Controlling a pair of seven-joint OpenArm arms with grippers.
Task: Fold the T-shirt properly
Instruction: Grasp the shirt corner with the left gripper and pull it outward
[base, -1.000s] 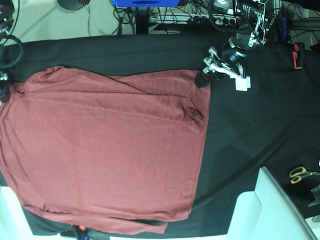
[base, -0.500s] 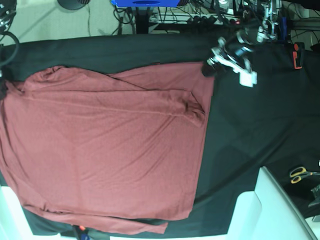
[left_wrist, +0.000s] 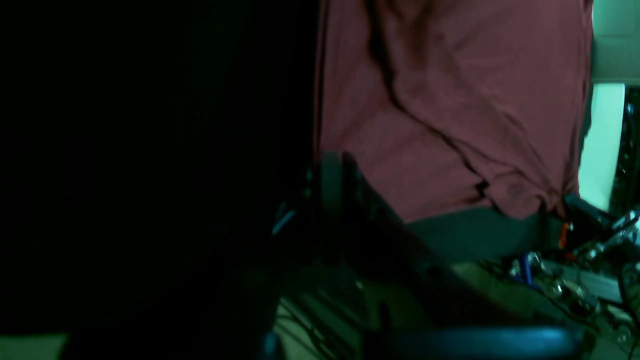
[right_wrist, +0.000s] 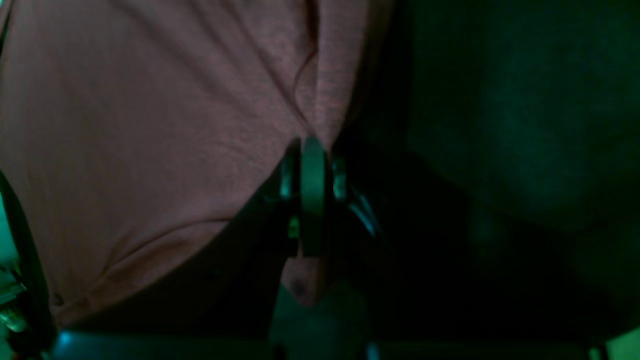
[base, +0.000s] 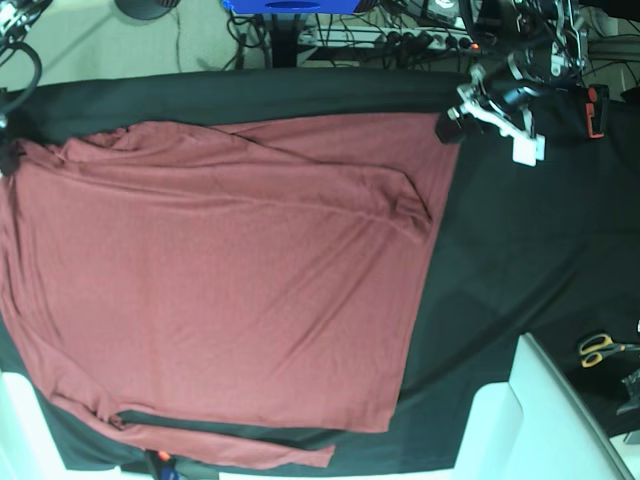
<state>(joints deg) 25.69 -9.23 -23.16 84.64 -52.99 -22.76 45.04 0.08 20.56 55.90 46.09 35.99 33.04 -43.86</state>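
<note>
While both fingers pinch T-shirt (base: 220, 280) corners | no readable writing visible

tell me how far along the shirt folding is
Early stage. Done: the T-shirt lies spread mostly flat on the black table cloth, one long sleeve along its lower edge. In hand: the left gripper sits at the shirt's upper right corner, apparently pinching it; the right gripper is shut on the shirt's edge. Left: no body fold shows yet, so every fold remains.
</note>
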